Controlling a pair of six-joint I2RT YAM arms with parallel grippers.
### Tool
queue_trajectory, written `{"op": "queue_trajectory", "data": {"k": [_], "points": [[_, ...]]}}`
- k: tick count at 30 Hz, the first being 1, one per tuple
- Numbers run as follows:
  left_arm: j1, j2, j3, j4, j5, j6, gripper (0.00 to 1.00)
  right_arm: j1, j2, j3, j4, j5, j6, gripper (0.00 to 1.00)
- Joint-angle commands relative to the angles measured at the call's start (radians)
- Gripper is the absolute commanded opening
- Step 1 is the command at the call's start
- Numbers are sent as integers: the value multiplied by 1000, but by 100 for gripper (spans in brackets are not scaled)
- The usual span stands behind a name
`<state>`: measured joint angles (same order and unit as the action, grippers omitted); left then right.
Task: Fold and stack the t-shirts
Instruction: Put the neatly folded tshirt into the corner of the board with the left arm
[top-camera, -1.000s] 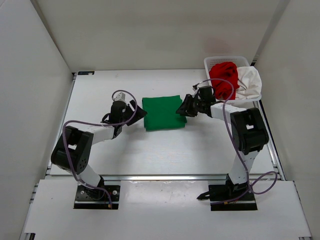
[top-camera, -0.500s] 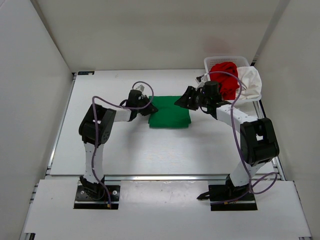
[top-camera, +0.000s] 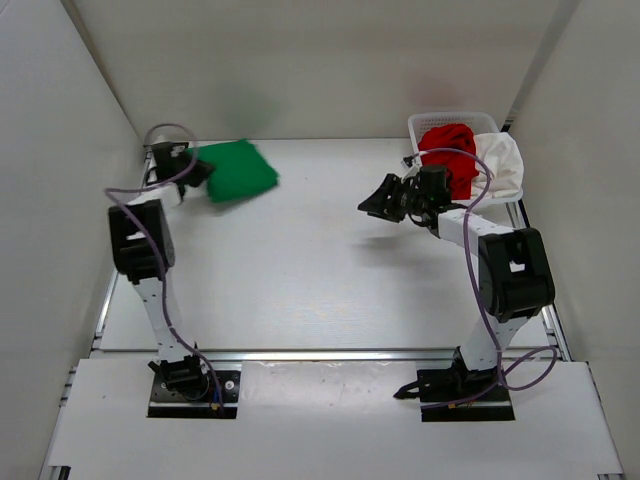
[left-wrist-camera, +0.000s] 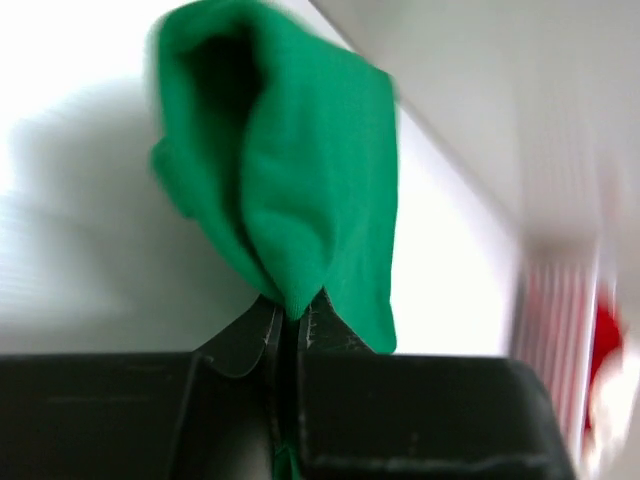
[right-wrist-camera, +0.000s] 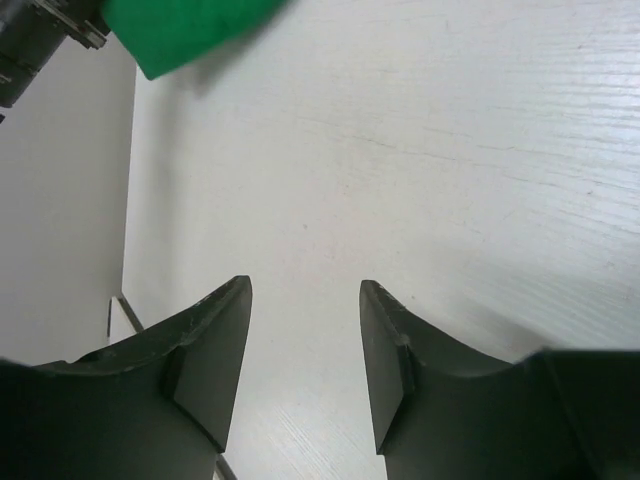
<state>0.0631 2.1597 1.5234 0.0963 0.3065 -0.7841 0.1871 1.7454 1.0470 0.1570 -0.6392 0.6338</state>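
The left gripper (top-camera: 190, 172) was pinched nearly shut on one edge of the folded green shirt (top-camera: 238, 170), with cloth bunched between the jaws in the wrist view. It held the shirt at the table's (top-camera: 320, 280) far-left corner. That spot looked chosen as the stacking place, leaving the middle free for folding the next shirt. The shirt seemed lifted off the surface, though blur made that hard to confirm. Its long axis ran roughly left to right: the gripped edge lay toward the left wall and the free end pointed toward the table's centre, slightly tilted, with the folded layers gaping a little at that end. The right gripper (top-camera: 378, 202) hovered over the table just left of the basket (top-camera: 455, 118), its jaws partly open and holding nothing. It was probably free to fetch another shirt. The red shirt (top-camera: 448, 155) and white shirt (top-camera: 500, 165) lay crumpled in the basket, the white one spilling over its right rim.
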Motion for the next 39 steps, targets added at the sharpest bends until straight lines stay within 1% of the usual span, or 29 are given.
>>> {"op": "queue_trajectory", "data": {"k": [1, 4, 6, 8, 10, 12, 13, 14, 17, 18, 22, 23, 25, 27, 29, 31, 33, 35, 36, 39], "points": [[177, -46, -55, 22, -1, -34, 2, 3, 8, -8, 79, -51, 15, 46], [236, 8, -31, 11, -7, -35, 8, 20, 11, -7, 84, -62, 12, 45], [263, 67, -8, -1, 11, -50, 18, 32, 8, -5, 78, -60, 12, 46], [282, 116, 43, -15, 40, -76, 20, 54, 9, 2, 66, -62, 7, 45], [297, 147, 73, -14, 52, -95, 25, 69, 14, 14, 58, -62, 4, 45], [322, 163, 84, -24, 42, -95, 28, 78, 13, 18, 43, -59, -8, 45], [323, 161, 92, -21, 45, -104, 28, 86, 19, 22, 45, -60, -6, 45], [328, 157, 81, -14, 19, -106, 27, 84, 25, 21, 44, -62, -9, 45], [351, 134, 26, 25, -23, -144, 20, 87, 28, 15, 38, -60, -16, 45], [362, 129, 11, 48, -24, -161, 20, 92, 31, 22, 32, -56, -20, 45], [400, 135, -17, 85, -46, -198, 16, 100, 34, 22, 18, -47, -39, 46], [403, 123, -40, 85, -67, -201, 16, 100, 40, 24, 21, -53, -37, 45], [418, 92, -104, 147, -88, -213, 17, 101, 48, 28, 35, -63, -31, 45], [417, 45, -172, 207, -106, -242, 19, 100, 54, 28, 33, -71, -31, 45], [417, 11, -262, 304, -118, -285, 26, 103, 57, 31, 24, -65, -29, 46], [409, -41, -337, 357, -139, -303, 31, 114, 62, 33, 18, -74, -43, 47], [402, -84, -399, 393, -168, -308, 39, 115, 54, 44, 10, -73, -54, 50], [389, -133, -460, 459, -202, -310, 51, 124, 51, 48, -11, -63, -65, 53], [380, -167, -492, 474, -216, -316, 55, 127, 52, 57, -20, -68, -66, 54], [360, -234, -552, 506, -245, -311, 73, 135, 43, 56, -28, -73, -80, 60]]}}
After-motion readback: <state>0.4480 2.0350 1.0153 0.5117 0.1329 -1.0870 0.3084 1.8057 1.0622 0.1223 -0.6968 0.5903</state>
